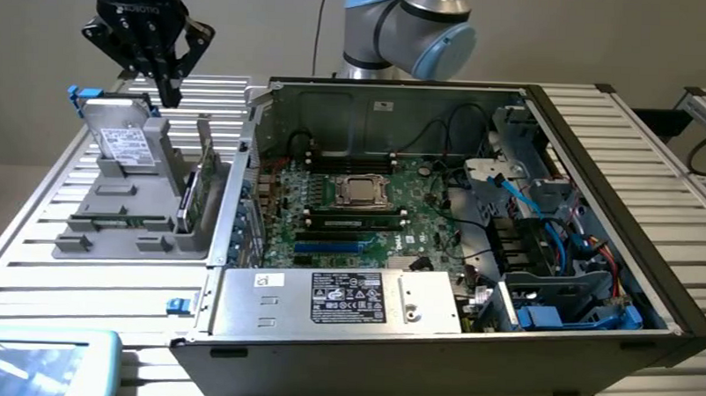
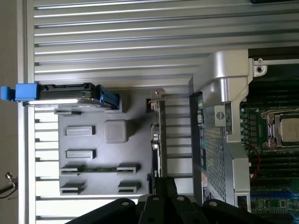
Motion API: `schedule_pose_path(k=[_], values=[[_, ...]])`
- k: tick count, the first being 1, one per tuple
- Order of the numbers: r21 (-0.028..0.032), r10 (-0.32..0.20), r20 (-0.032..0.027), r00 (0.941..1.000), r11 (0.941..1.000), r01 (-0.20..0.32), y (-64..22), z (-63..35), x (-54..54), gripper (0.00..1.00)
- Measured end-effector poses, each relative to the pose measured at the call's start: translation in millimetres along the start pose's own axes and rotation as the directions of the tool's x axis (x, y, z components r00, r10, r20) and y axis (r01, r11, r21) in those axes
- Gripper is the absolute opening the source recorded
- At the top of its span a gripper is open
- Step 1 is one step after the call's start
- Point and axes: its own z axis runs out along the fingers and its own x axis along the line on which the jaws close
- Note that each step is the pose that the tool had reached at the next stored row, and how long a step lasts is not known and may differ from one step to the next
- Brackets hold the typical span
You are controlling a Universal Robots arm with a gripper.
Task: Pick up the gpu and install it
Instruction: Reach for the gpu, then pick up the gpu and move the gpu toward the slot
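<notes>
While the slatted table (image 1: 33, 266) carries the grey holder (image 1: 112, 216) at the exterior view's left, the hard drive (image 1: 126, 146) stands on edge in the holder's left part. Gripper (image 1: 169, 93) hangs above the holder, well clear of everything, fingers pressed together to a single point and holding nothing. Just right of the drive, the graphics card (image 1: 194, 192) stands upright on its long edge in the holder's right slot, untouched and not yet picked up. Wrist view looks straight down on it: the card shows as a thin line, and the closed fingertips sit in line with that edge, toward one end. Judgement: this is the approach to the pick. To do it well, the fingers would need to part before any descent, wide enough to straddle the thin board, with the pads kept parallel to the card's faces. A grip near the middle of the top edge looks best, so the card does not swing, with a straight lift out of the slot. The drive is close beside, so there is a risk of clipping it. Further right, the open computer case (image 1: 392, 89) lies on its side with the motherboard (image 1: 329, 206) exposed. The blue expansion slots (image 1: 327, 247) look free, just beside the power supply (image 1: 362, 300).
</notes>
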Motion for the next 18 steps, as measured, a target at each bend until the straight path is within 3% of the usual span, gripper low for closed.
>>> schedule_pose_path(k=[4,18], values=[[0.0033,0.0,0.0009,1.0,1.0,0.0,-0.1,2.8,0.0,0.12],[0.0033,0.0,0.001,1.0,1.0,0.0,-0.1,2.9,0.1,0.12]])
